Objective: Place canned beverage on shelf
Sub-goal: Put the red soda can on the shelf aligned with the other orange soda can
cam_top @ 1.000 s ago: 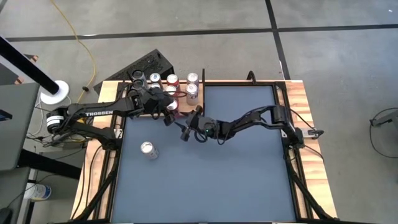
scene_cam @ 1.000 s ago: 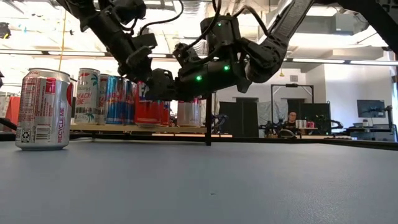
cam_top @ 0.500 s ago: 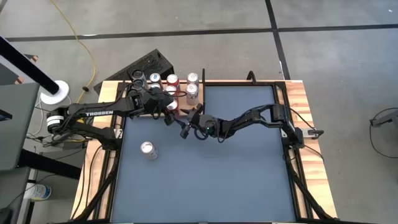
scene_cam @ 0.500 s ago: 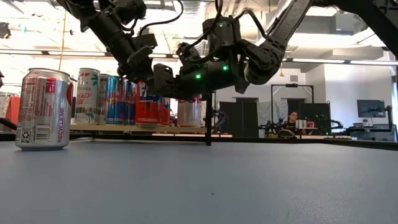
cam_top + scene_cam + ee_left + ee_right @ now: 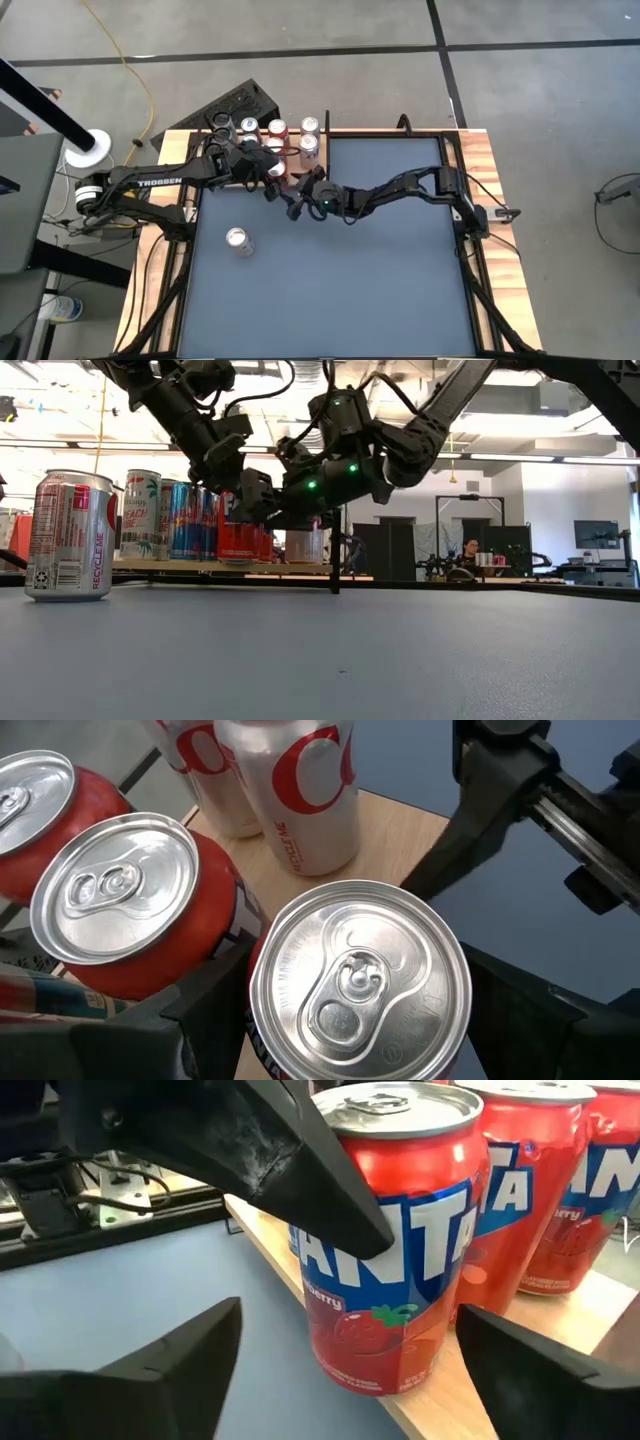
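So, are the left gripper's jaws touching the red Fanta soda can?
Touching. Right wrist view: a left gripper finger presses on the red Fanta soda can.

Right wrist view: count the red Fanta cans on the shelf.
3. The nearest can stands at the shelf edge in the left gripper, the open right gripper around it; the second can is beside it, the third can beyond. Others may be hidden.

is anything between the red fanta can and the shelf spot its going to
Nothing visible does. The red Fanta can already stands upright on the shelf at its front edge, beside other cans. The left end effector grips it from above; the right end effector is open around it, not touching.
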Available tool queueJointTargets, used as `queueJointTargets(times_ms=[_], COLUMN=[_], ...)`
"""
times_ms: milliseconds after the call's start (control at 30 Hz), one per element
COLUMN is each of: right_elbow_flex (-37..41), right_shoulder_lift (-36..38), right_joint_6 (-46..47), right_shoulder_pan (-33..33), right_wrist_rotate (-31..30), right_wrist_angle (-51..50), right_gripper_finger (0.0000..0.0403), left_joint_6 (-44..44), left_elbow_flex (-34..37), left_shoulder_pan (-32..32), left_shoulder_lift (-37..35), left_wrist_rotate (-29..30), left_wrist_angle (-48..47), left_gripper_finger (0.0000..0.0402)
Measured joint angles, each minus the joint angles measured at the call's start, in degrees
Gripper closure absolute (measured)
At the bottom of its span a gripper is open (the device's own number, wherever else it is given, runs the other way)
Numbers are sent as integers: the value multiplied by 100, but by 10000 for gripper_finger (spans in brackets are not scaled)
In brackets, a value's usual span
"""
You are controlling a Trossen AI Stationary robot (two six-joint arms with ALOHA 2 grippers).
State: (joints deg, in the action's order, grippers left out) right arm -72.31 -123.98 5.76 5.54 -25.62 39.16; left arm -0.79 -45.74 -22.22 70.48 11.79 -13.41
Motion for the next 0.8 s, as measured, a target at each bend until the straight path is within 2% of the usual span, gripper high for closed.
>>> queueJointTargets(times_ms=[133,267,400,700,800], right_elbow_flex=[-6,-7,-7,66,82], right_shoulder_lift=[0,0,0,-17,-266], right_joint_6=[-166,-385,-446,7,71], right_shoulder_pan=[0,9,4,-23,-102], right_wrist_rotate=[-41,-452,-558,-1106,-1371], right_wrist_angle=[-14,3,50,89,425], right_gripper_finger=[8,21,34,37,37], left_joint_6=[12,45,54,54,54], left_elbow_flex=[0,0,0,2,4], left_shoulder_pan=[0,0,0,0,-2], left_shoulder_lift=[0,0,0,2,2], left_wrist_rotate=[-63,-94,-94,-99,-98], left_wrist_angle=[-6,-10,-8,3,2], left_gripper_finger=[115,115,115,115,115])
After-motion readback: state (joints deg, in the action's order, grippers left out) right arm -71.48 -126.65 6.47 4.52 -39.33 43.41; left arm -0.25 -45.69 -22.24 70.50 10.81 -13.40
